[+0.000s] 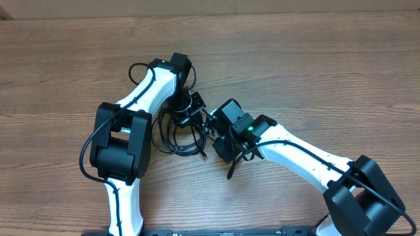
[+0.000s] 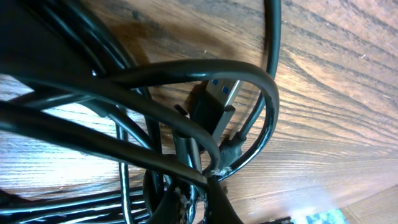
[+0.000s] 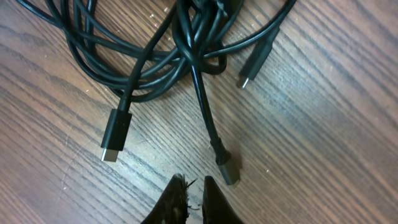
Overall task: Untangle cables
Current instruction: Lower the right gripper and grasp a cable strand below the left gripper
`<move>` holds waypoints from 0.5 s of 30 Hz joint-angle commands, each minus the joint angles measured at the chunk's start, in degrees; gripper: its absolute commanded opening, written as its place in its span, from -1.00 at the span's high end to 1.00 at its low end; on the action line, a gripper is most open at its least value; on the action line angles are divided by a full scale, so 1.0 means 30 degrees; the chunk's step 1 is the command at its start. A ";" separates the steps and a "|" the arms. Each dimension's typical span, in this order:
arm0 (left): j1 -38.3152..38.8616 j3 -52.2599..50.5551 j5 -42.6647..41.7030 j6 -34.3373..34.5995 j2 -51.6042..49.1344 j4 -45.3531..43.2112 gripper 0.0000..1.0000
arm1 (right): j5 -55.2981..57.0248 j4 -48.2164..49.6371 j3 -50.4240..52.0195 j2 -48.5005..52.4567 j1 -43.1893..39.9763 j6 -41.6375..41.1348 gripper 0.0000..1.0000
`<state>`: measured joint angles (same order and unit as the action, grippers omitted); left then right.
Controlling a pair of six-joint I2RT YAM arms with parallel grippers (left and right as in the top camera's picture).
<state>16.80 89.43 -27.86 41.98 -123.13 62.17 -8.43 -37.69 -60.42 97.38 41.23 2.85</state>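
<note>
The cables (image 1: 176,136) lay in a loose bundle of loops on the desk (image 1: 315,59), between your two arms and nearer the left one. Your left gripper (image 1: 192,107) hung over the far edge of the bundle, and your right gripper (image 1: 221,139) sat just beside its right edge.

In the left wrist view, the left gripper (image 2: 202,202) had its jaws pressed together. Several strands met right at the tips, so they looked to be pinching the cables (image 2: 186,74). The loops crossed close to that camera. Inside one arch sat a USB plug (image 2: 214,99) with a blue core, tilted above the wood.

In the right wrist view, the right gripper (image 3: 194,200) had its jaws almost together, with only a thin slit between them and nothing in it. They were just above the desk (image 3: 323,143), apart from the cables (image 3: 155,68).

Three loose ends showed there:
- A stubby plug (image 3: 227,169) lay just beside the jaws, its cord running up into the tangle.
- A flat plug (image 3: 115,134) with a metal tip lay to the left.
- A slim plug (image 3: 255,65) lay at upper right.
</note>
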 commanded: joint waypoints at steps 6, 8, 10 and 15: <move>0.0036 0.0350 -0.0233 -0.0583 -0.0313 -0.0022 0.91 | -0.0510 -0.0044 -0.0342 0.0080 -0.0051 0.2331 0.38; 0.0051 0.0350 -0.0233 -0.0590 -0.0313 -0.0007 0.92 | -0.0364 0.0015 -0.0342 0.0386 -0.0051 0.3206 0.25; 0.0051 0.0350 -0.0233 -0.0590 -0.0313 -0.0007 0.91 | 0.0510 0.0488 -0.0226 0.0801 -0.0051 0.3300 0.16; 0.0051 0.0350 -0.0233 -0.0583 -0.0313 -0.0015 0.91 | 0.0772 0.1902 0.0160 0.2040 -0.0036 0.3650 0.11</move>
<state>16.80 89.41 -27.86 41.54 -123.13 62.13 -6.98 -32.95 -60.38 101.08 41.25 11.42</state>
